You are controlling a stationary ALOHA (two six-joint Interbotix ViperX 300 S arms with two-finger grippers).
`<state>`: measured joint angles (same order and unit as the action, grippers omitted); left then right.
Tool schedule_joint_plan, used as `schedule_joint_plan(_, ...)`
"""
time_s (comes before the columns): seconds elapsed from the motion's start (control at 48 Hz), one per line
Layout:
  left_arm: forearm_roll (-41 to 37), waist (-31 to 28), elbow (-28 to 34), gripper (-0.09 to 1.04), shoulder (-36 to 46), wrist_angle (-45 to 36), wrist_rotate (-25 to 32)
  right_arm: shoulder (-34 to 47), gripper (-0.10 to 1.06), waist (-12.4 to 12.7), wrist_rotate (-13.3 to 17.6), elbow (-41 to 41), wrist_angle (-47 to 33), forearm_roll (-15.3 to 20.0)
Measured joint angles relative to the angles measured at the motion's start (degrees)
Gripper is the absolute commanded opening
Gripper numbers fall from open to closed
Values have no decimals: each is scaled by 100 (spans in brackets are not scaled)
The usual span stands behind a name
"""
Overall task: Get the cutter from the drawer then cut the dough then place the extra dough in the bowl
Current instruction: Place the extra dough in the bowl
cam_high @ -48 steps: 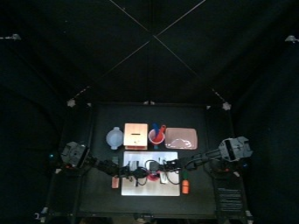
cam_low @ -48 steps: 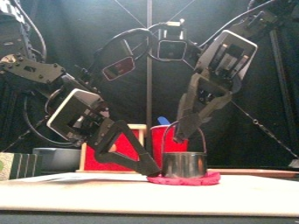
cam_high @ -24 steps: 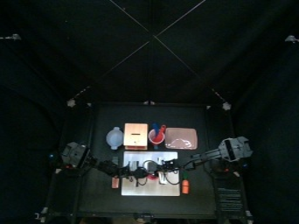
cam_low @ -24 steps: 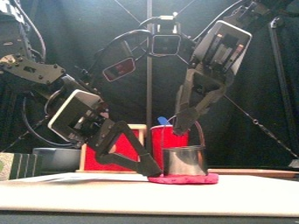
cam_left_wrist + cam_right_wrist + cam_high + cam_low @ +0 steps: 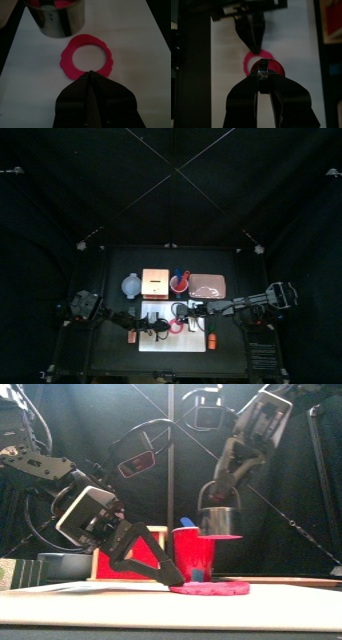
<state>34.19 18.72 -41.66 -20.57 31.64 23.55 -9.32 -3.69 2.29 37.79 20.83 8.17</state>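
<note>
The round metal cutter (image 5: 221, 519) hangs in the air above the white cutting board (image 5: 80, 587), with a pink disc of dough showing at its lower rim. My right gripper (image 5: 219, 490) is shut on its wire handle. A pink dough ring (image 5: 210, 588) lies flat on the board below. My left gripper (image 5: 174, 582) is shut, its tip pressing on the ring's near edge. In the left wrist view the ring (image 5: 67, 60) lies just past my shut left gripper (image 5: 90, 75), with the cutter (image 5: 57, 17) beyond it. The right wrist view shows my right gripper (image 5: 262, 67) over the ring (image 5: 249, 63).
Behind the board stand the blue-grey bowl (image 5: 130, 284), the wooden box (image 5: 163, 281) with its red drawer front (image 5: 127, 560), the red cup (image 5: 191, 549) holding a blue knife, and the pink tray (image 5: 209, 284). Small orange things lie at the board's left (image 5: 131, 337) and right (image 5: 210, 340).
My right gripper has raised the cutter off the board with the cut disc inside it, leaving the ring behind. The left gripper has stayed on the ring.
</note>
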Motion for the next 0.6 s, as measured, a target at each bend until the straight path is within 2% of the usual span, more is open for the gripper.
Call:
schedule_joint_plan(0.271,176,-35,-246,54,211,-26,-9,-668,52,123,0,1002,-18,18)
schedule_joint_plan(0.604,229,-105,-492,54,606,-70,-9,-703,53,114,0,1503,-598,88)
